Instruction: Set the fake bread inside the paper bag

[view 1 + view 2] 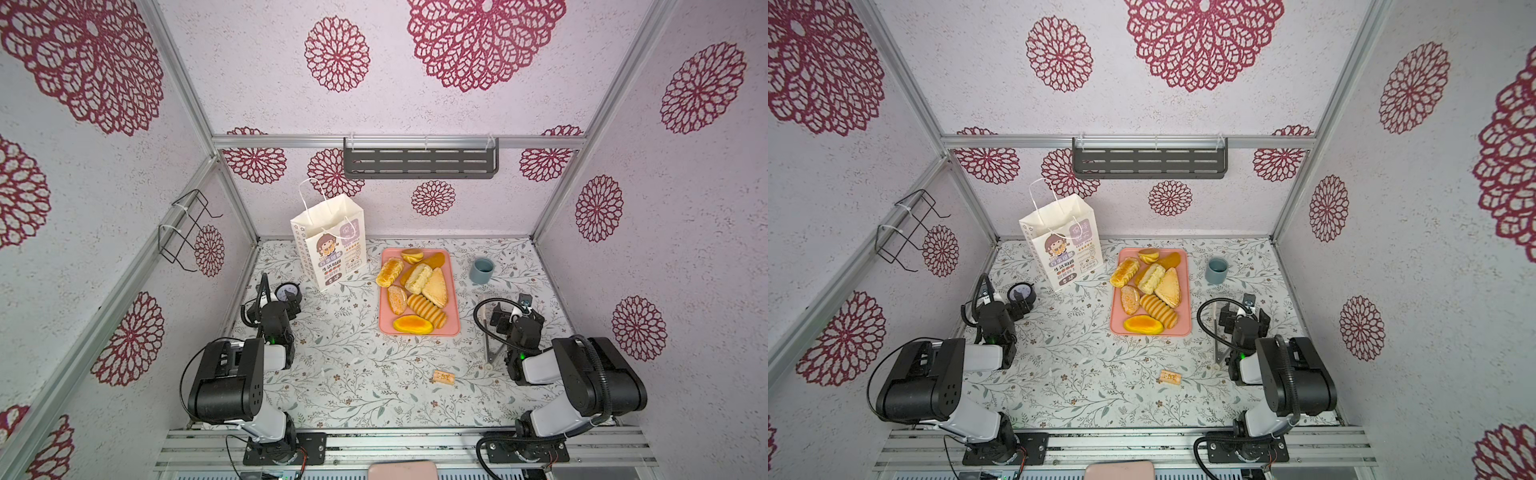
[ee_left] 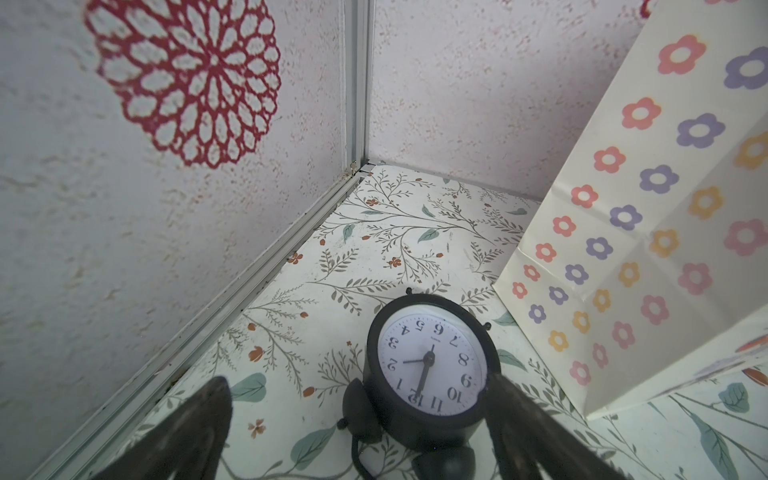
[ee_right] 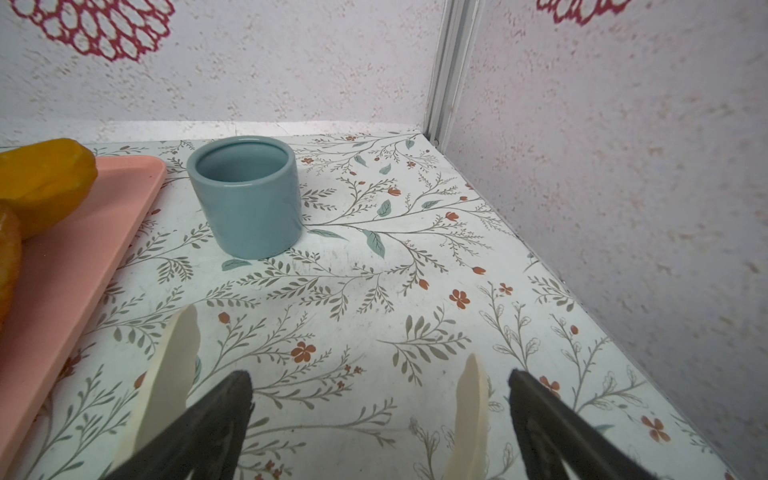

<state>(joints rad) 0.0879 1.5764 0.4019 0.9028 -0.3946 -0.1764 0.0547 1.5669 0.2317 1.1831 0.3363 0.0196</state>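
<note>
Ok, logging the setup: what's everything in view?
paper bag: one, cream, upright, back left
fake bread: about eight, golden to orange, on tray
tray: one, pink, centre
cup: one, blue-grey, right of tray
alarm clock: one, black, beside bag
tongs: one, metal, by right arm
small block: one, tan, front
shelf: one, grey, back wall
wire rack: one, black, left wall
left gripper: black, jaws open, near clock
right gripper: black, jaws open, over tongs

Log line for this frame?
phase: no pick yet | bread: on pink tray | bag: upright, beside tray | left end effector: open, near clock | right end effector: open, near blue cup
</note>
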